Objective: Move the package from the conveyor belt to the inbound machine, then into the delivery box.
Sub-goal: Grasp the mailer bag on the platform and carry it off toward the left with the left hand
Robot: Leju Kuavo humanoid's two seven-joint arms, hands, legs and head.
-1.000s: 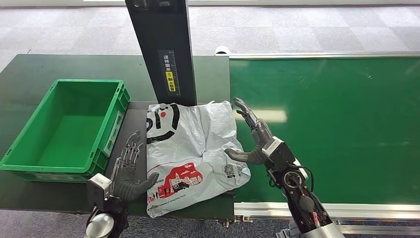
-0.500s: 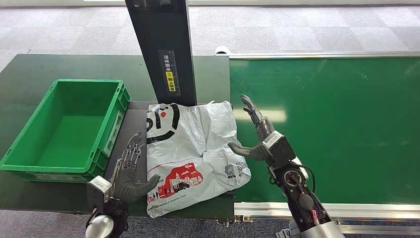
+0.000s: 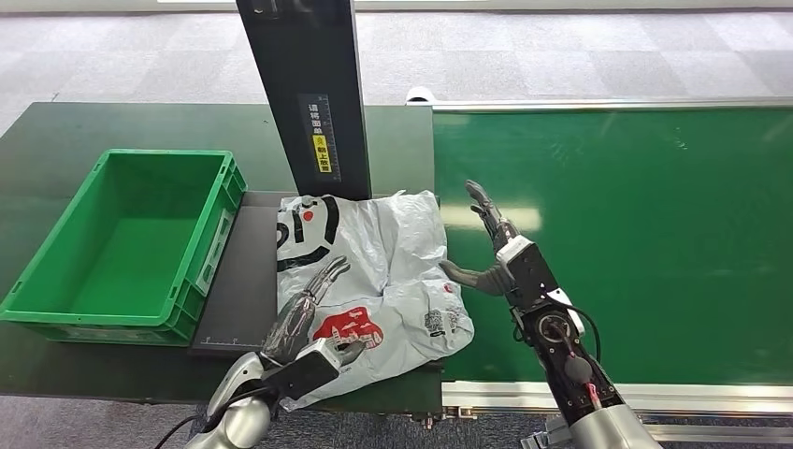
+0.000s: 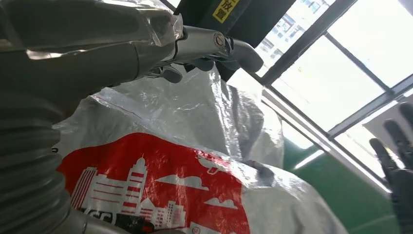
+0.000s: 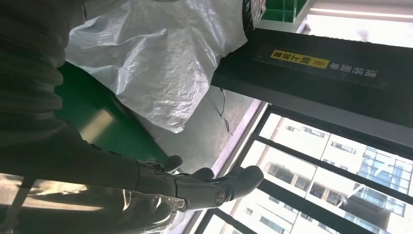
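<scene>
Since a second ago my left hand [image 3: 309,309] has swung in from beside the green crate [image 3: 122,238] and is now moving tilted above the package [image 3: 374,281], fingers stretched out together over its crinkled top, holding nothing. My right hand [image 3: 491,253] has drawn slightly back to the package's right edge, fingers spread and upright, thumb near the plastic; whether it touches I cannot tell. The package is a soft, wrinkled white poly bag with a black figure and a red cityscape print, lying on the dark flat platform [image 3: 238,281] of the inbound machine, its right edge beside the green conveyor belt [image 3: 636,234]. Behind it rises the machine's dark post [image 3: 309,94] with a yellow label.
</scene>
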